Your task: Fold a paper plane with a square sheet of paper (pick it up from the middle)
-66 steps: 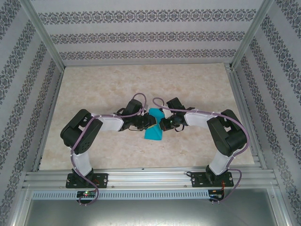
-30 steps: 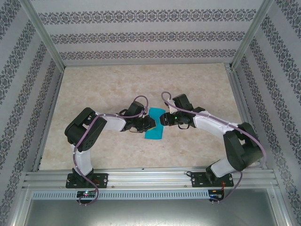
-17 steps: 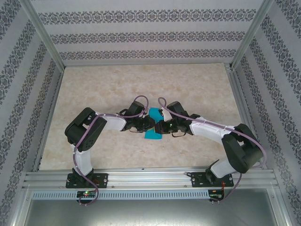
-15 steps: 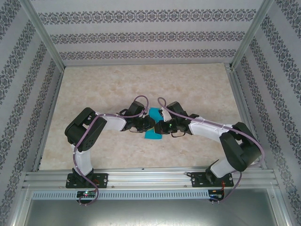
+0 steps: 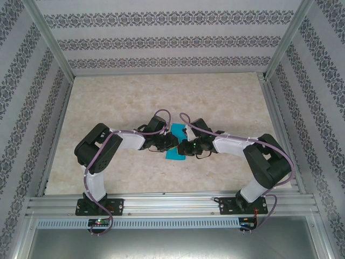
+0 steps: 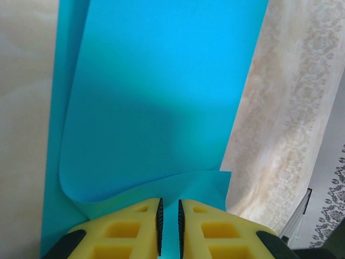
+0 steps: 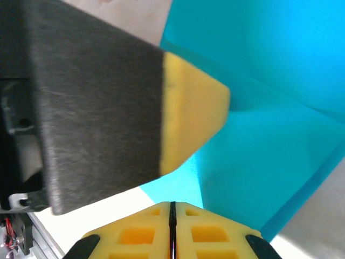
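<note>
Left claw (image 6: 169,204) part open, right claw (image 7: 172,206) shut at square sheet of paper (image 6: 161,97) edges, table (image 5: 108,102) all around

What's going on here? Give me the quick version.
The left gripper and the right gripper meet over the middle of the table, working on a teal-blue sheet of paper that is already folded into layers. The left gripper is partly open at a curled edge of the sheet. The right gripper is shut, right at the paper, but whether it pinches it is unclear. It is not a plane shape yet.
</note>
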Motion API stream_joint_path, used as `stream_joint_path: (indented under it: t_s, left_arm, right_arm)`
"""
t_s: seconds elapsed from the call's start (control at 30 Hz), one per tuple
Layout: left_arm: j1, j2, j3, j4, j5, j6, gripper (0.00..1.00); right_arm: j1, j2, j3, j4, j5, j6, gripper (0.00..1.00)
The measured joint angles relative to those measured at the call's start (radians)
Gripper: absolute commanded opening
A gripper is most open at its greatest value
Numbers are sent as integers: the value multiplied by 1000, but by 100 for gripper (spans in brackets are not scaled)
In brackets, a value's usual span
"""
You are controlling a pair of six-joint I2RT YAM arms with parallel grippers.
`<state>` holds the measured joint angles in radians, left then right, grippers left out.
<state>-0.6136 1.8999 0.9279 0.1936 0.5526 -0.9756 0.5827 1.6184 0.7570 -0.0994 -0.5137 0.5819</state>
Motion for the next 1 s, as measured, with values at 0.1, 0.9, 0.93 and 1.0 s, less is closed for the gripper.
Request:
stream_joint_path:
  t_s: [0.1,0.9,0.93,1.0]
  left_arm:
    - [0,0,0,-2,0,3,19]
    - [-2,0,2,-6,-3,7,19]
    - [-2,0,2,-7,-4,7,19]
    - [-2,0,2,-7,-4,7,19]
  right_arm:
    - [-5,10,-13,-1,2,0,11]
    - [-18,-53,-71,-43,41,-4,16]
    - [-18,-70,-72,-49,41,-1,16]
    - [-17,-106,-72,-46,35,9,17]
